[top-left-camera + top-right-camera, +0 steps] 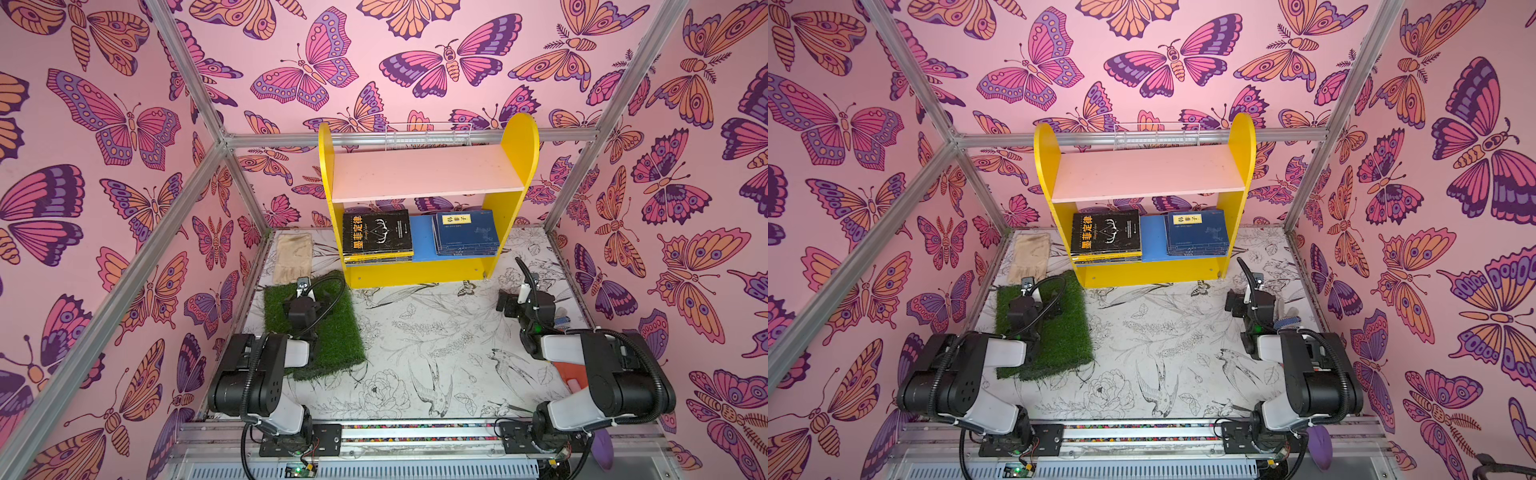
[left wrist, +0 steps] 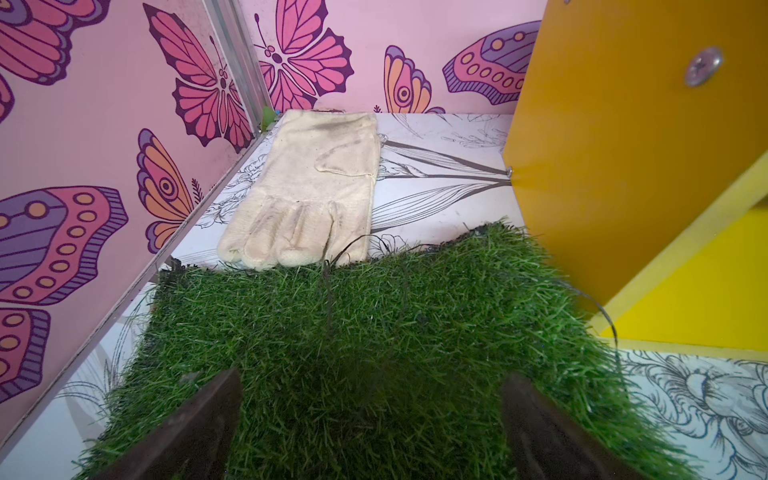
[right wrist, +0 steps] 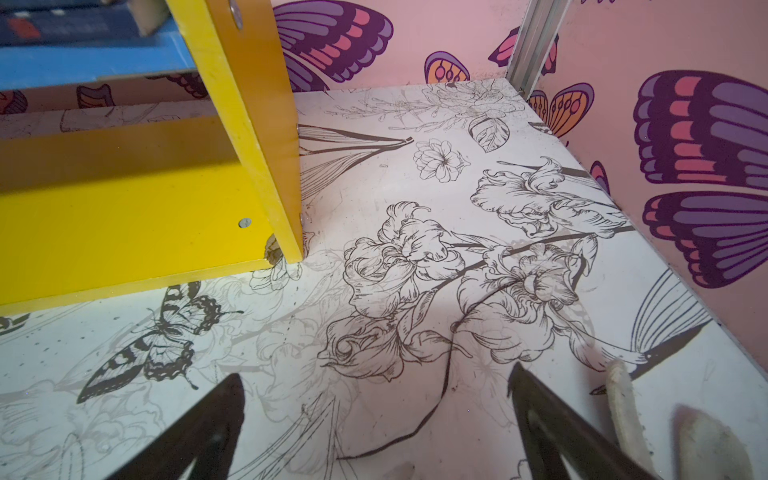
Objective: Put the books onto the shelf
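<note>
mounted high behind both arm bases, tilted down and forward at the shelf [image 1: 428, 174] in both top views; far enough back to take in the whole counter [image 1: 415, 332] and three walls. nearly the same sight twice, with the shelf [image 1: 1146, 170] merely slid sideways. left wrist: low and close over the turf [image 2: 374, 311], facing the turf-side end of the shelf [image 2: 623, 145] past the left claw [image 2: 372, 378]. right wrist: low and close over bare counter, facing the opposite end of the shelf [image 3: 253, 124] past the right claw [image 3: 376, 374]. shared with the top views: those two shelf ends.
</note>
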Controlling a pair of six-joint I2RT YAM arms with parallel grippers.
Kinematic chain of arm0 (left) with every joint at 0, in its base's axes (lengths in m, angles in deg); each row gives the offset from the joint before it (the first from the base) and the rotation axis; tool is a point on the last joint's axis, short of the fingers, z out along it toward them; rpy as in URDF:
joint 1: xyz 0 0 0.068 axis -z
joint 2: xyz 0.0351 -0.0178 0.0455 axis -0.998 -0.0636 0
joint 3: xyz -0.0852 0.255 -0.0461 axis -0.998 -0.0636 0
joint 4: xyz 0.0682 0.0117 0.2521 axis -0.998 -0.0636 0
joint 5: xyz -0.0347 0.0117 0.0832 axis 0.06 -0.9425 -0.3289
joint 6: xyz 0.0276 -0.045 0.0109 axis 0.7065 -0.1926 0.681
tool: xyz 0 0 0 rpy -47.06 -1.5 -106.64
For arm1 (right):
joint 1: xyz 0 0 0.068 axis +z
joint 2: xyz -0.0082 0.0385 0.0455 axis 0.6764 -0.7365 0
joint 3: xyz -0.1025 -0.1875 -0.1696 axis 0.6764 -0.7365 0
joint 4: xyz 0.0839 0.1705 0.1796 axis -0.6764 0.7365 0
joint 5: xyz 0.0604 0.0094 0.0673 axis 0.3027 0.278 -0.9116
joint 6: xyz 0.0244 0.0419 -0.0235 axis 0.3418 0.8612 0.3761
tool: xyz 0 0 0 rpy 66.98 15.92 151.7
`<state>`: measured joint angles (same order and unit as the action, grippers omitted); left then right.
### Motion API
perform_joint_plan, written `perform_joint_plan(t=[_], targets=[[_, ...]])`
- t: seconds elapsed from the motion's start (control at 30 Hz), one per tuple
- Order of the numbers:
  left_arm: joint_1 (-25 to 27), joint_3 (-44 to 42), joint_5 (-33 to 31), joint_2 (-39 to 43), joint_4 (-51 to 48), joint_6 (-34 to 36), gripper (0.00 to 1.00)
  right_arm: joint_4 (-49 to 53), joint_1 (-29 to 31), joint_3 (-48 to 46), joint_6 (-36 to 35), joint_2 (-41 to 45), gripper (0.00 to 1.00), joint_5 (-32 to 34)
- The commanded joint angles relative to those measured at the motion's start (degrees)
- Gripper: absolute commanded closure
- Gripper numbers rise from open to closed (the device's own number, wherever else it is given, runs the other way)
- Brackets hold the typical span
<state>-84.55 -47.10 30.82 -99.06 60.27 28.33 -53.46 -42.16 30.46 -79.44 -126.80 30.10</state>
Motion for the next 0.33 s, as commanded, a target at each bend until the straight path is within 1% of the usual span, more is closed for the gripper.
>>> perform_joint_plan(t=[0.0, 0.07, 0.3], targets=[[0.1, -0.3, 1.5, -0.2, 1.3, 0.6, 0.02, -1.2, -0.5, 0.5, 0.6, 0.5, 0.00, -0.6], [-0.5, 0.0, 2.7, -0.1, 0.4, 0.2, 0.01, -1.2, -0.5, 0.5, 0.5, 0.5, 0.00, -0.6], [-0.6, -0.2, 2.7, -0.2, 0.8, 0.3, 0.02, -1.2, -0.5, 0.5, 0.6, 0.5, 0.00, -0.6]])
